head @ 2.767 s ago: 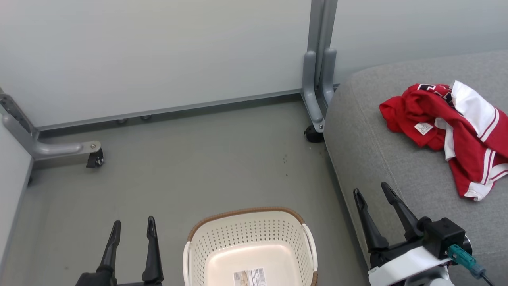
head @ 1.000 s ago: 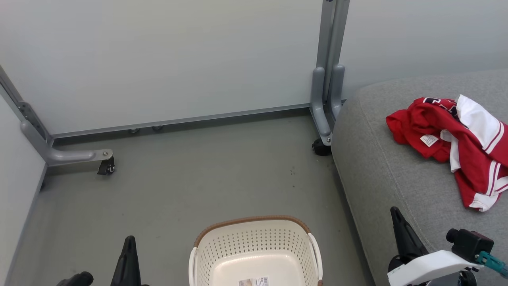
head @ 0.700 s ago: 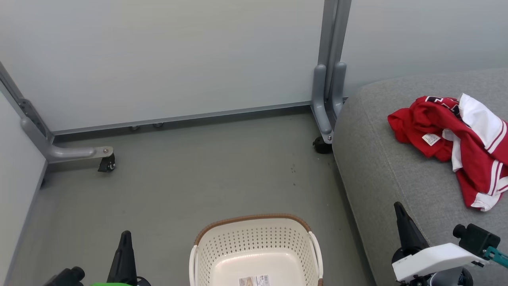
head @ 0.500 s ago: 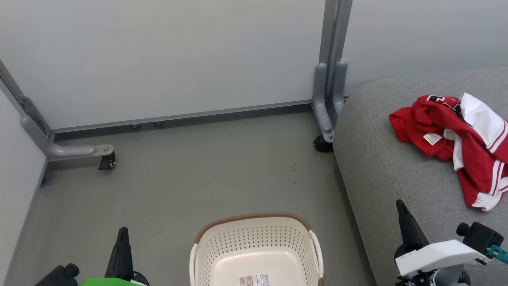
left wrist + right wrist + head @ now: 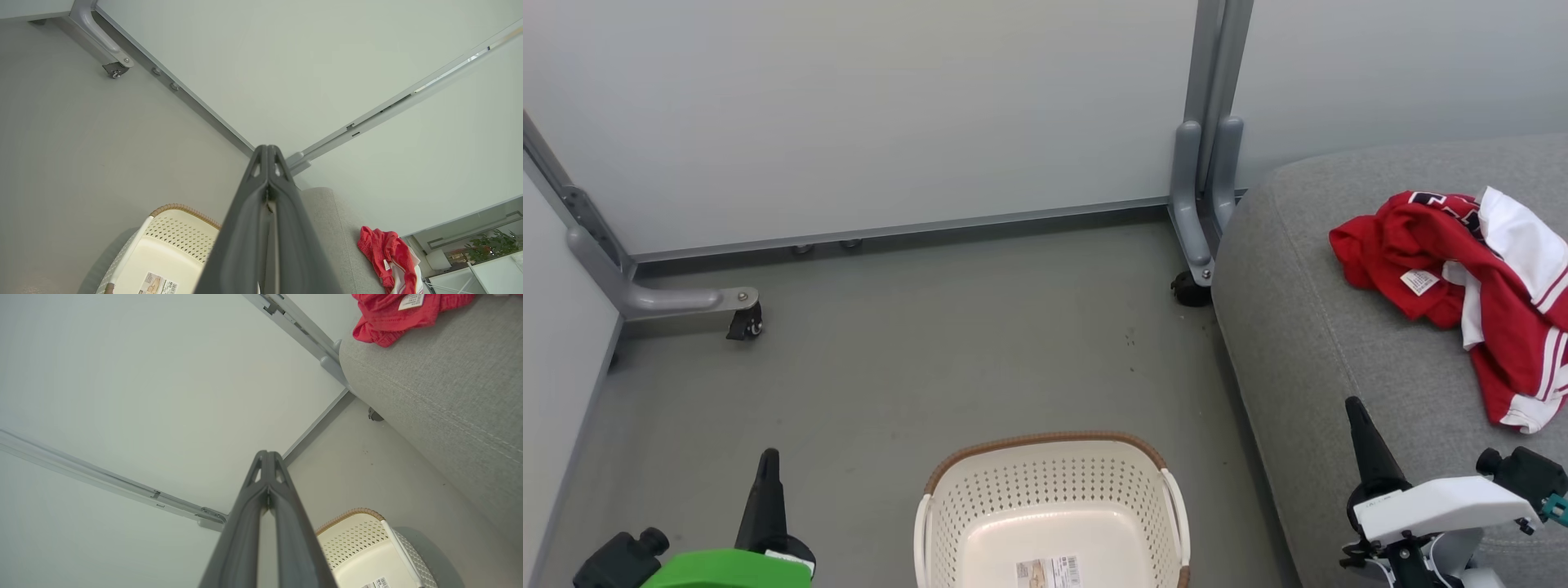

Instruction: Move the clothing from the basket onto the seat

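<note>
Soft, light clothing lies bunched on the seat, far right — best pinched at a raised fold. Left pincer and right pincer — fingers pressed together, empty.

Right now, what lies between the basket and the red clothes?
From the basket, a strip of bare floor, then bare grey seat up to the clothing: head view.

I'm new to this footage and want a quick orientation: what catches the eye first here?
The red clothing with white trim, heaped on the grey seat at the right. Next, the off-white basket on the floor at bottom centre, holding nothing but its label sticker.
</note>
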